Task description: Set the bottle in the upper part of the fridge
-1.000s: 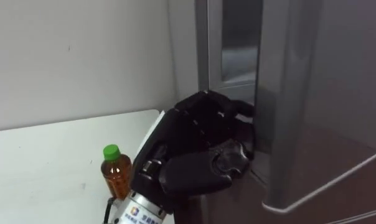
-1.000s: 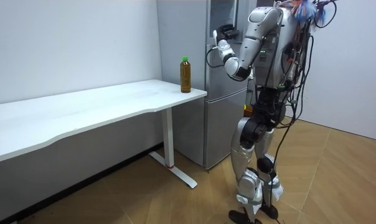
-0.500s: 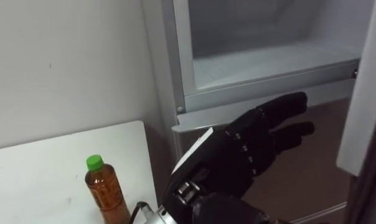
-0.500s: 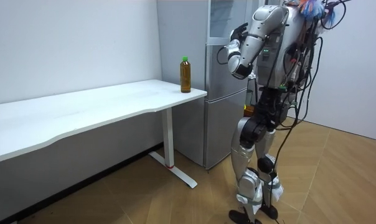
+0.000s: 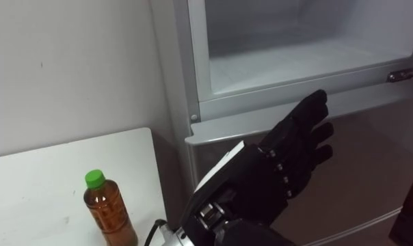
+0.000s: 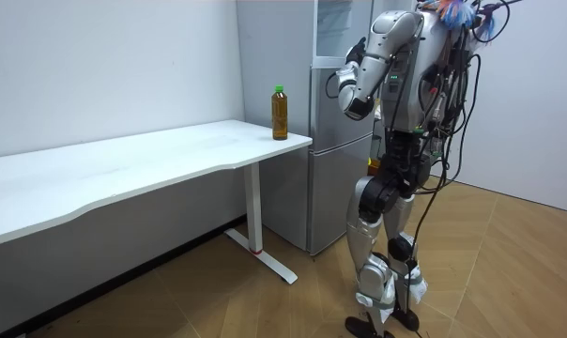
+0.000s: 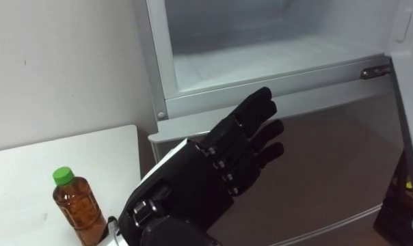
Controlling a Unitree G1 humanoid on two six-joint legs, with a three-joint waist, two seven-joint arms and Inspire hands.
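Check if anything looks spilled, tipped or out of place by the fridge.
Nothing stands out. The bottle stands upright and capped on the table, the upper fridge compartment is open, and the left hand hovers open in front of the fridge.

- The white table (image 6: pixel 124 164) stands along the wall, its end just beside the fridge (image 6: pixel 332 169).
- The bottle (image 6: pixel 280 114) stands upright on the table's corner nearest the fridge.

We log a black left hand (image 5: pixel 288 160) with segmented fingers and small screws, white panel on its back, silver wrist cuff, on a silver-grey shelled body with black joints, dark cables down the back, coloured bundle on top.
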